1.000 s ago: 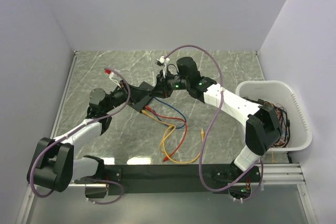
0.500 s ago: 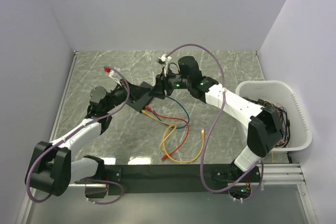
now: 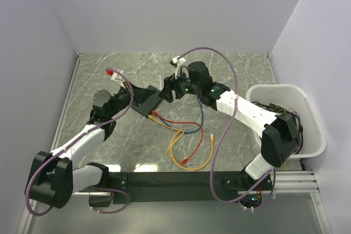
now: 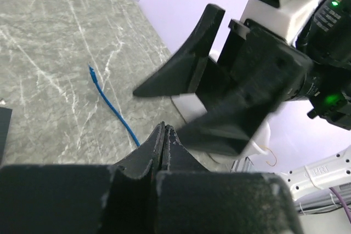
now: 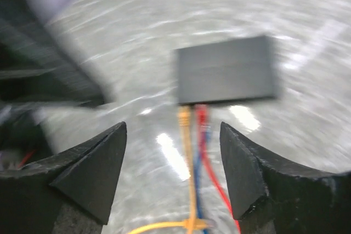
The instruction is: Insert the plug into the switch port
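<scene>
The switch (image 3: 149,104), a flat black box, lies mid-table; the right wrist view shows it blurred (image 5: 225,69). An orange plug (image 5: 184,114) and a red plug (image 5: 202,114) sit in its near edge, with a blue cable (image 5: 196,176) close under the red one; I cannot tell whether the blue one is seated. My right gripper (image 5: 173,130) hangs open just short of these plugs, nothing between its fingers. My left gripper (image 4: 164,130) is shut on nothing, at the switch's left side (image 3: 133,98), facing the right gripper (image 3: 166,92).
Orange, red and blue cables loop over the marble in front of the switch, with a loose orange end (image 3: 212,136) and a red end (image 3: 184,161). A free blue cable end (image 4: 90,69) lies on the table. The white tub (image 3: 307,108) of cables stands at the right edge.
My right gripper has opened wide and drawn back a little from the switch's plug edge. My left gripper has closed. The blue cable has shifted to the right.
</scene>
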Controlling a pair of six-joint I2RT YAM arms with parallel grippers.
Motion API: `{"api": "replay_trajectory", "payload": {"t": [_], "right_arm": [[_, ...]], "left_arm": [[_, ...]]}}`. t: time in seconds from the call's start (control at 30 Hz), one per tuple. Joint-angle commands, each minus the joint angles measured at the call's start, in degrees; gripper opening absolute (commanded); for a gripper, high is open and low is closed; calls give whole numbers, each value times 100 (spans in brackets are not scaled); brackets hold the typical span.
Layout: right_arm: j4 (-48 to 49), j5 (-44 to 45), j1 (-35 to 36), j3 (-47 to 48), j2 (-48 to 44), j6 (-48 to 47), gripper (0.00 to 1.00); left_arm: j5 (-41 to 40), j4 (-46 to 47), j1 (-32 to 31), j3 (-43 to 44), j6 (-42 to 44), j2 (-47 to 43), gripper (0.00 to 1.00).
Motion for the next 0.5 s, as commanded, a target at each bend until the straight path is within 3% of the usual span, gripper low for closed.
{"api": "replay_trajectory", "payload": {"t": [0.0, 0.03, 0.17, 0.47], "right_arm": [[-112, 2146, -129, 6, -241, 483, 77], [-217, 2811, -182, 15, -215, 606, 78], [-1207, 3835, -569, 409, 459, 1186, 78], [-2986, 4330, -1017, 2299, 2762, 1258, 71]], "left_arm": [[-214, -115, -17, 171, 103, -48, 1], [-232, -142, -17, 162, 120, -13, 0], [-390, -239, -17, 136, 120, 66, 1], [-513, -563, -8, 171, 305, 66, 1]]}}
